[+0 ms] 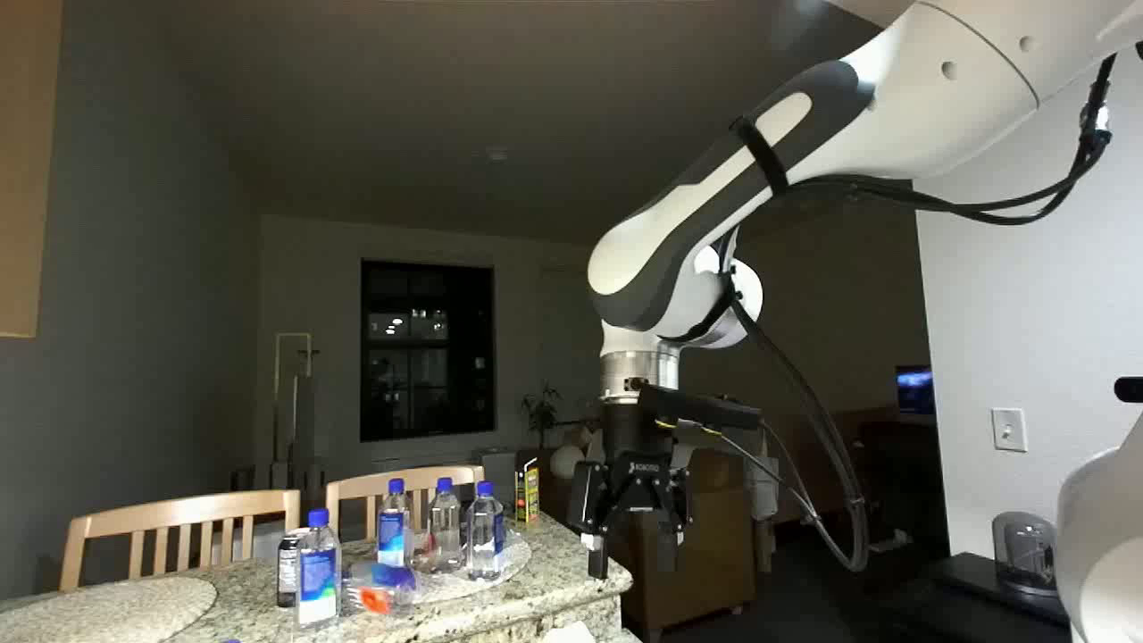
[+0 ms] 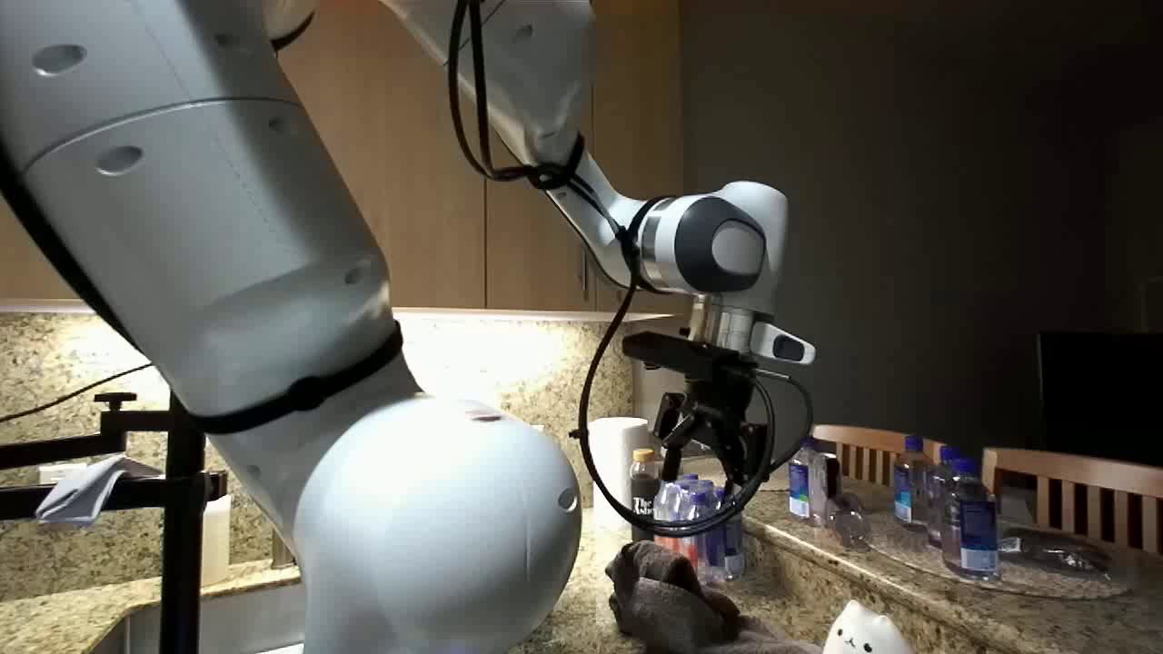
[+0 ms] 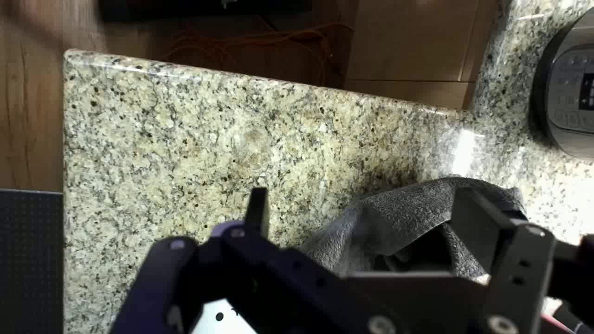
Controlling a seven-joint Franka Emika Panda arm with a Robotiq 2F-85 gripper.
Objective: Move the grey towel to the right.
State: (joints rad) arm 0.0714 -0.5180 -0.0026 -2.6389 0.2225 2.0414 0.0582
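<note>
The grey towel (image 2: pixel 668 599) lies crumpled on the granite counter in an exterior view, its lower part cut off by the frame edge. It also shows in the wrist view (image 3: pixel 403 213), folded with a dark hollow, partly hidden behind the gripper. My gripper (image 3: pixel 364 208) is open, with nothing between its fingertips, and hangs above the counter. In the wrist view its right finger overlaps the towel and its left finger is over bare granite. The gripper points down in both exterior views (image 1: pixel 632 561) (image 2: pixel 701 477), higher than the towel. The towel is out of view in an exterior view.
Several water bottles (image 1: pixel 317 572) stand on the raised ledge (image 2: pixel 872 572). A pack of bottles (image 2: pixel 700 527) and a dark bottle (image 2: pixel 643 486) stand behind the towel. A white cat figure (image 2: pixel 863 631) is beside it. An appliance (image 3: pixel 573 93) sits at the wrist view's right.
</note>
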